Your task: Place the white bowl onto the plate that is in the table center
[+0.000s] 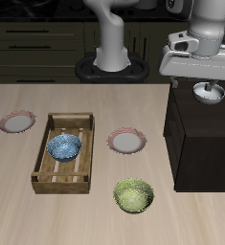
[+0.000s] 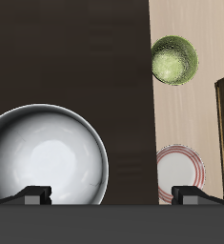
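The claw [image 1: 209,93] hangs at the upper right of the exterior frame, above a dark cabinet-like block [image 1: 205,144] that stands at the desk's edge. The white bowl [image 1: 209,92] shows just beneath the claw body there; in the wrist view the bowl [image 2: 47,157] sits large at the left, with the left of the two fingertips [image 2: 35,195] over its lower part and the right one well off to its right, but whether they press its rim I cannot tell. Below it lies the dark top of the block, whose straight edge runs against the pale desk [image 1: 104,215]. The plate [image 1: 126,143] with the pink rim lies at mid-frame on bare desk, well apart from the bowl and just beside the wooden tray [image 1: 38,165]. The tray holds the blue-patterned bowl [image 1: 63,146]. A yellow-green bowl [image 1: 133,196] sits nearer the lower edge of the frame, below the plate, with open desk between them. A second pink-rimmed plate [image 1: 17,122] rests near the left edge. Between plate and block runs a strip of open desk.
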Motion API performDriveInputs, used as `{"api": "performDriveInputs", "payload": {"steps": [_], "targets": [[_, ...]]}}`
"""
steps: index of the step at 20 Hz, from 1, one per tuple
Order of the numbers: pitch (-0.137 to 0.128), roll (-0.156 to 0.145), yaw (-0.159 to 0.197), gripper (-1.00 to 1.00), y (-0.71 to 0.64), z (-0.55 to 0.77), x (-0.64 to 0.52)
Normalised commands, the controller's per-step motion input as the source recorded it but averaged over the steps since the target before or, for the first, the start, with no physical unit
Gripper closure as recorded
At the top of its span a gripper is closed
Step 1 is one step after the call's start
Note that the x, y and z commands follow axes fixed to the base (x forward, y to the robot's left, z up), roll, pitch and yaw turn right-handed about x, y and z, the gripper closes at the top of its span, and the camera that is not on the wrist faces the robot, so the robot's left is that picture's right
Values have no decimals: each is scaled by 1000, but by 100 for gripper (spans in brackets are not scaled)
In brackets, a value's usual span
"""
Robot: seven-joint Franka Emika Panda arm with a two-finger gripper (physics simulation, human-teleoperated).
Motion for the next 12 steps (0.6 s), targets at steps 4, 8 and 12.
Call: {"api": "performDriveInputs", "payload": {"steps": [4,8,12], "targets": [[19,32,21,-100,50,-226,-73],[38,45,-11,-100,27,-253,-98],[19,29,6,100,-72,-166,-45]]}}
